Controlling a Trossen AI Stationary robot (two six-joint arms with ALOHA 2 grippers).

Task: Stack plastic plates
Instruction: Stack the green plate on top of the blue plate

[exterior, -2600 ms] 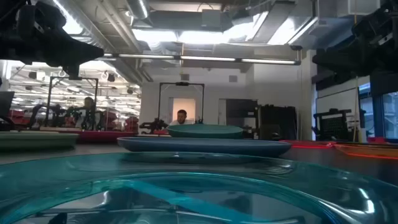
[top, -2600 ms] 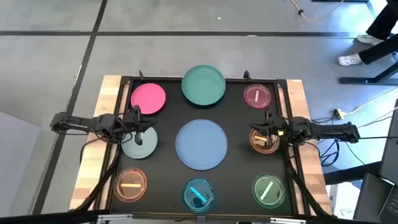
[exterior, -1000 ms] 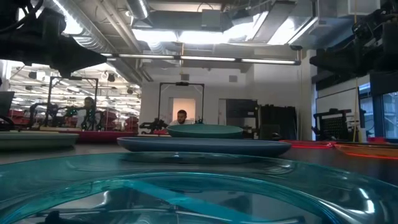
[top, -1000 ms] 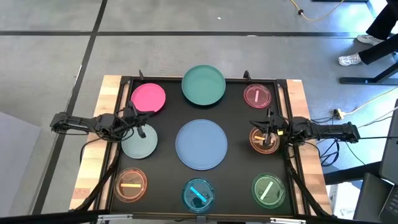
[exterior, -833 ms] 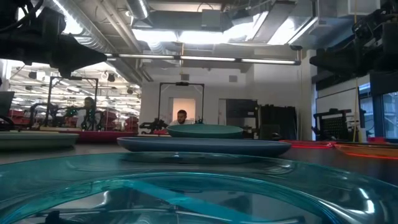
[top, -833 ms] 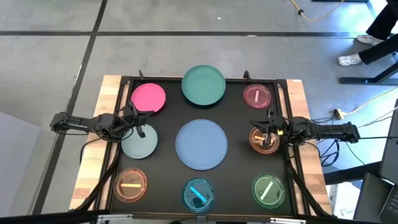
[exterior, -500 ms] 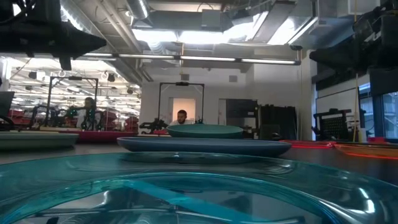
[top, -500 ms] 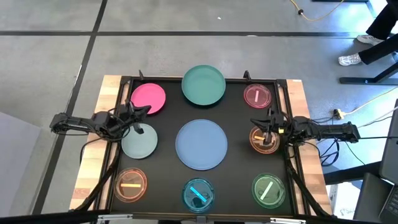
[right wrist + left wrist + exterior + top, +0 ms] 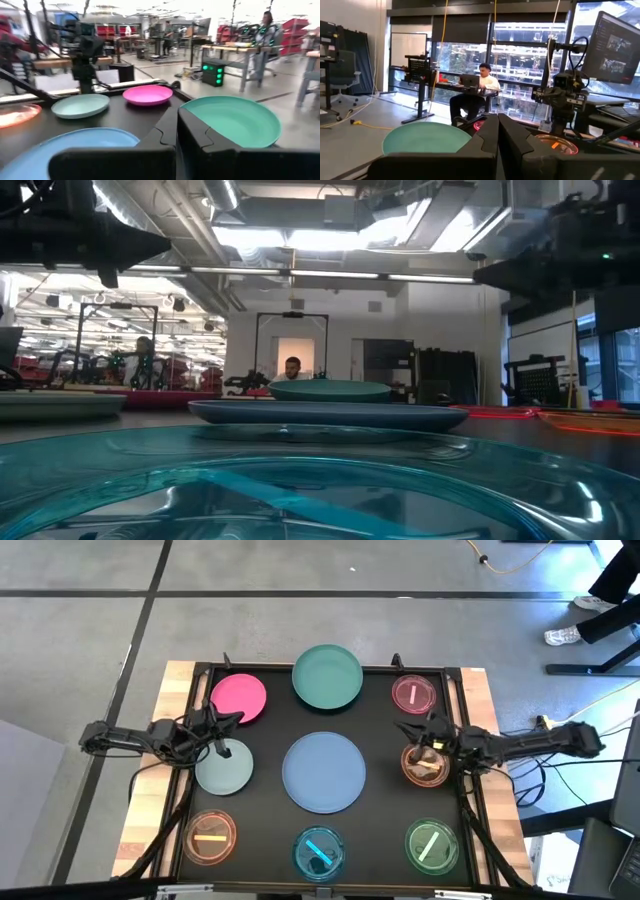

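Observation:
Nine round plates lie flat and apart on the black mat. Far row: pink (image 9: 239, 698), teal (image 9: 327, 676), small translucent pink (image 9: 412, 694). Middle row: grey-green (image 9: 224, 770), large pale-blue (image 9: 324, 772), small orange (image 9: 425, 765). Near row: small orange (image 9: 210, 837), cyan (image 9: 318, 851), green (image 9: 433, 845). My left gripper (image 9: 228, 730) hovers shut above the grey-green plate's far rim; its fingers meet in the left wrist view (image 9: 497, 120). My right gripper (image 9: 410, 730) hovers shut just beyond the middle-row orange plate, pointing far-left (image 9: 176, 114).
The black mat has a raised frame (image 9: 300, 667) and sits on a wooden table (image 9: 150, 800). The low view looks across the cyan plate (image 9: 320, 480) close to the lens. People sit at desks in the room behind (image 9: 482, 82).
My right gripper has swung off the middle-row orange plate toward the far-left, the arm bending and turning. My left gripper has shifted a little toward the far edge and upward. Both stay shut. No plate has moved.

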